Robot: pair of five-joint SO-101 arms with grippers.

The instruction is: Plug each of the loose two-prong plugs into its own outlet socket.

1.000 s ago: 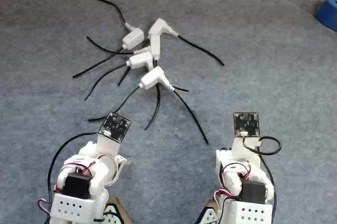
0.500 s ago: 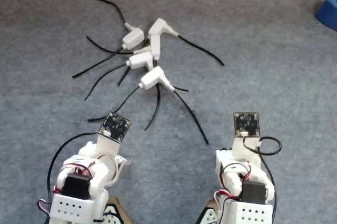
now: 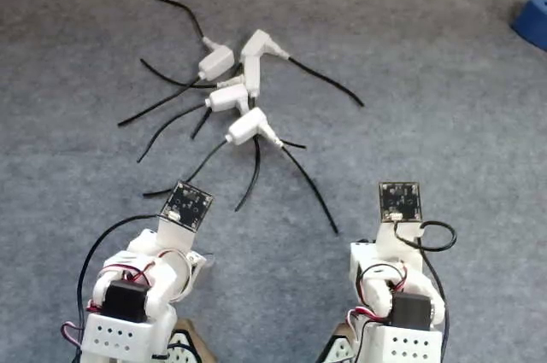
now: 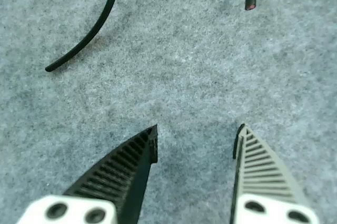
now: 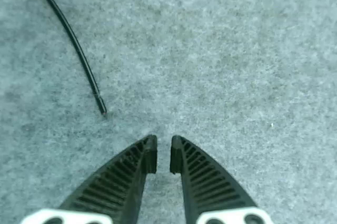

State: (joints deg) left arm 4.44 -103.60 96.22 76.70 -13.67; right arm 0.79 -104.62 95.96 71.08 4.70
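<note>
Nothing has moved since the earlier frame; both arms and all the cords lie just as they did. The left fingers [image 4: 126, 171] are partly open and hold nothing. The right fingers [image 5: 126, 176] are almost together, with only a thin gap, and hold nothing too. Both hang over the bare grey counter [image 3: 444, 107], with loose black cord ends [image 5: 73, 45] near them.

Farther out, the white plug pieces [image 3: 248, 126] lie in a close bunch on the left half of the counter, well apart from both arms. I cannot tell which are plugs and which are sockets.

They look small, light and hard, so they will likely slide or spin if poked. The smooth plastic may slip. The best place to hold one is probably across its fat white body, not the thin floppy cord, which would bend and let the piece swing.
</note>
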